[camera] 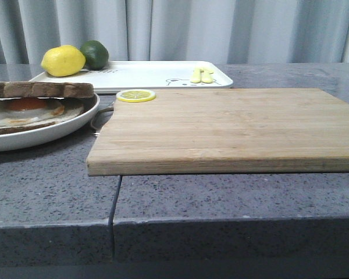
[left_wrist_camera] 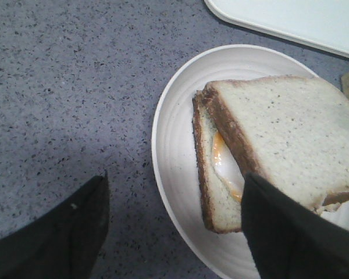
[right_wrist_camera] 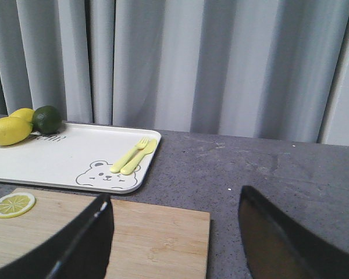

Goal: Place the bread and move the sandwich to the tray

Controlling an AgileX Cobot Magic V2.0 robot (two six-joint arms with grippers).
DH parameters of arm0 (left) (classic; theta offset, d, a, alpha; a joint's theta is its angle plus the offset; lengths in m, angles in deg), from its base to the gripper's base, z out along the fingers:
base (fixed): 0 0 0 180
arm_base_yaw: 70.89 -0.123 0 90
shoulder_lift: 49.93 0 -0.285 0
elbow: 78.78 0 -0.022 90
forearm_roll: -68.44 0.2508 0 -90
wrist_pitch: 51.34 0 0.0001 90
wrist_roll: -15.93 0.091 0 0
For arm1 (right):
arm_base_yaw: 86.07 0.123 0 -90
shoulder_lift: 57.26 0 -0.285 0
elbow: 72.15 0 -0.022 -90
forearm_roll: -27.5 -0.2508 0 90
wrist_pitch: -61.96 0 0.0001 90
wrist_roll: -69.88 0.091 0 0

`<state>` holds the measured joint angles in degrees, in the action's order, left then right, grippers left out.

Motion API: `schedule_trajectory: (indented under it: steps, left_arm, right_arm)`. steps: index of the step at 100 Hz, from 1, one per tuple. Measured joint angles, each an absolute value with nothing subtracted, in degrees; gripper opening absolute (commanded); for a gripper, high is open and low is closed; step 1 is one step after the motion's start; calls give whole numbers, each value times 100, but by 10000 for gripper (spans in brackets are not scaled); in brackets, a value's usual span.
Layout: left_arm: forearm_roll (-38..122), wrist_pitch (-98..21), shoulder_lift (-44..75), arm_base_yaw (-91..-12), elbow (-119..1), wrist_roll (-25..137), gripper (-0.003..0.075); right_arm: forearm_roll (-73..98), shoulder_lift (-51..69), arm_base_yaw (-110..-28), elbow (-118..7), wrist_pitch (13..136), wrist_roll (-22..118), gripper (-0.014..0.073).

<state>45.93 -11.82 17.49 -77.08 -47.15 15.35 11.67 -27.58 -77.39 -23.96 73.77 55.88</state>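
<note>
The sandwich (camera: 29, 107) lies on a round white plate (camera: 46, 135) at the table's left: a bottom slice, a fried egg (left_wrist_camera: 227, 168) and a bread slice (left_wrist_camera: 285, 133) on top, set slightly askew. My left gripper (left_wrist_camera: 175, 186) is open above the plate's edge; one finger (left_wrist_camera: 291, 232) overlaps the sandwich's near corner, the other is over bare table. The white tray (camera: 157, 74) with the bear drawing lies at the back; it also shows in the right wrist view (right_wrist_camera: 64, 157). My right gripper (right_wrist_camera: 174, 200) is open and empty, held level and pointing toward the curtains. Neither gripper shows in the front view.
A wooden cutting board (camera: 221, 125) fills the table's middle and right, with a lemon slice (camera: 136, 95) at its far left corner. On the tray lie a lemon (camera: 63, 60), a lime (camera: 95, 53) and a yellow fork and spoon (camera: 202, 75). Grey curtains hang behind.
</note>
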Motion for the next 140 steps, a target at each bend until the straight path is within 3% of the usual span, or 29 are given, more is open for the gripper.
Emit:
schedule_trajectory:
  steps: [66, 119, 140]
  left_arm:
    - [4157, -1753, 3281, -7708, -4715, 1527, 452]
    - [3888, -2068, 3715, -7708, -4808, 1527, 451]
    - [3850, -2075, 3737, -7708, -4822, 1527, 377]
  right_arm:
    - [1166, -2758, -7739, -2396, 7368, 5598, 471]
    - [1166, -2758, -7739, -2396, 7368, 5598, 471]
    - [1166, -2758, -7739, -2396, 7368, 5598, 471]
